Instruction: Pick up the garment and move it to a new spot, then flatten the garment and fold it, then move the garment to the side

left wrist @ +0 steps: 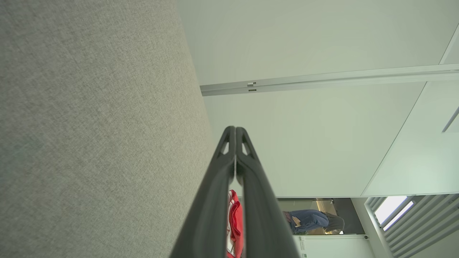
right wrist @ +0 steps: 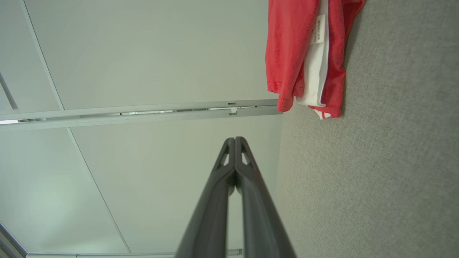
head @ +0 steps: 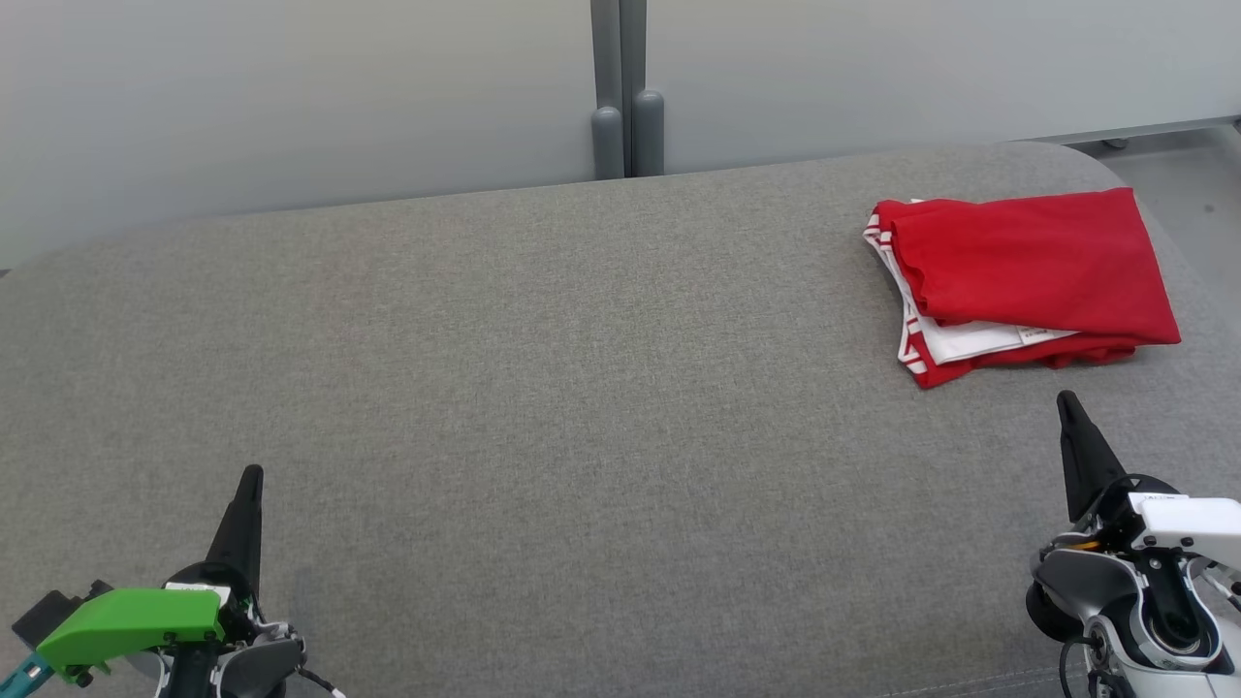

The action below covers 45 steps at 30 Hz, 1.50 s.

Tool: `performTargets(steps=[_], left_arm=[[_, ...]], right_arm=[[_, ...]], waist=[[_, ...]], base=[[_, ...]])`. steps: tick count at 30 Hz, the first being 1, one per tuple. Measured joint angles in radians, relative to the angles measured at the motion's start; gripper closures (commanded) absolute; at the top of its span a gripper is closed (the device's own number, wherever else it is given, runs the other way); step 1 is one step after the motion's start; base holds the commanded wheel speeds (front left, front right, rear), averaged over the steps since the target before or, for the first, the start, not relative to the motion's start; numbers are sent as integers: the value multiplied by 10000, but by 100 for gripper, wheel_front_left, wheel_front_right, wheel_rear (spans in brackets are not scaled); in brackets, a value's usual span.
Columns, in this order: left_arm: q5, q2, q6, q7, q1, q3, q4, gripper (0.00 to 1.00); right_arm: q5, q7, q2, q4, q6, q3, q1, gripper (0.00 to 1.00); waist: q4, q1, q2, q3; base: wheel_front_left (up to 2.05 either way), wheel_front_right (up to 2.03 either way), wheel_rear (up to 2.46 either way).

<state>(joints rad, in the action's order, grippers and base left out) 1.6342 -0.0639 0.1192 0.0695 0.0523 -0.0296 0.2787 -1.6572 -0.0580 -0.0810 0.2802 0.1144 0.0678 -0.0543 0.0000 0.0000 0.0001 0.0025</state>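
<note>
Head downward; wrists sideways, perhaps sharing garment (head: 1028, 267).

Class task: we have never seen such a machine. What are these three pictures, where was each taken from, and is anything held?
A robot with two arms works at a grey cloth-covered table. The wide picture is from its head camera, looking down. The other two are from cameras on its wrists, looking along each arm's dark fingers. A folded red and white garment lies at the table's far right. The left gripper and right gripper are shut, holding nothing.
</note>
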Motion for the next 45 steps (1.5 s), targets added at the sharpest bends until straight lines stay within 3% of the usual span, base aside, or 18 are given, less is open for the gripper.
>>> performTargets(steps=[45], left_arm=[[0,0,10,4,4,-19,23,100]], right_arm=[[2,-15,17,8,2,58,-3,100]], waist=[[0,0,0,-1]], base=[[0,0,0]])
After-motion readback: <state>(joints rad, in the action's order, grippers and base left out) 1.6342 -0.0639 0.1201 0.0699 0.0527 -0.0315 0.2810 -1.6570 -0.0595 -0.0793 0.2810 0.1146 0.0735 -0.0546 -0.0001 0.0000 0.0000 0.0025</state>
